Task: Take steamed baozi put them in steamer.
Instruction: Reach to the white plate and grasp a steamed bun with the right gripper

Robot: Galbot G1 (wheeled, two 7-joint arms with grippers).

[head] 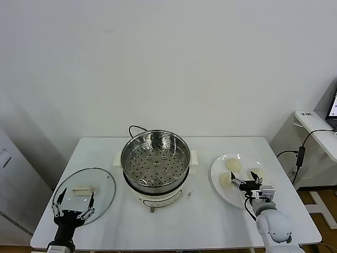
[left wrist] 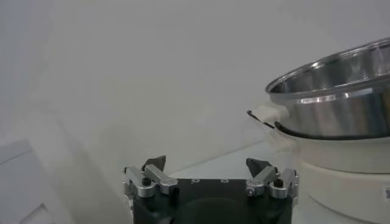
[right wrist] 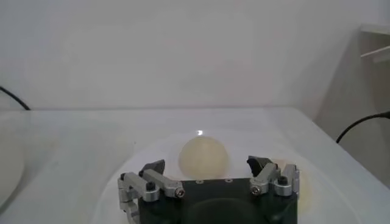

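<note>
Over the plate [head: 217,169], the right gripper [head: 245,182] (jaws spread) hovers among steamed baozi [head: 233,165].

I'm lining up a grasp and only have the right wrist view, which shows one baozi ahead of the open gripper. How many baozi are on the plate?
Observer: The head view shows at least three baozi on the white plate, all close around the right gripper.
Operator: Is the steamer ready to take them?
Observer: Yes, the steamer is uncovered and its perforated tray holds nothing.
Operator: Where did the lid go?
Observer: The glass lid lies flat on the table to the left of the steamer, with the open left gripper at its near edge.
</note>
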